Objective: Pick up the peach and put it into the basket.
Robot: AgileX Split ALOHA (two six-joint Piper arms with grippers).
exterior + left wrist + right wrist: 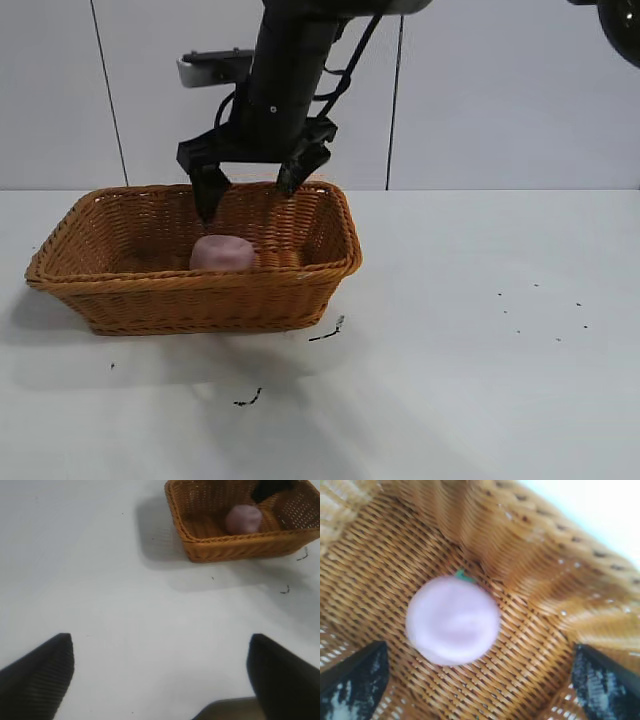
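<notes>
The peach [222, 253], a dusty-pink rounded lump, lies on the floor of the orange-brown wicker basket [190, 284], near its middle. My right gripper [248, 196] hangs open just above the peach, with its fingertips inside the basket and nothing between them. In the right wrist view the peach [452, 620] lies free on the weave, apart from the open gripper [480, 690], next to the basket wall [520, 540]. My left gripper [160, 670] is open and empty over bare table, far from the basket [235, 539] and the peach [243, 519].
The basket stands on the left part of a white table [480, 380]. Small black scraps [327, 332] lie on the table in front of the basket, and dark specks [540, 310] lie to the right. A pale panelled wall runs behind.
</notes>
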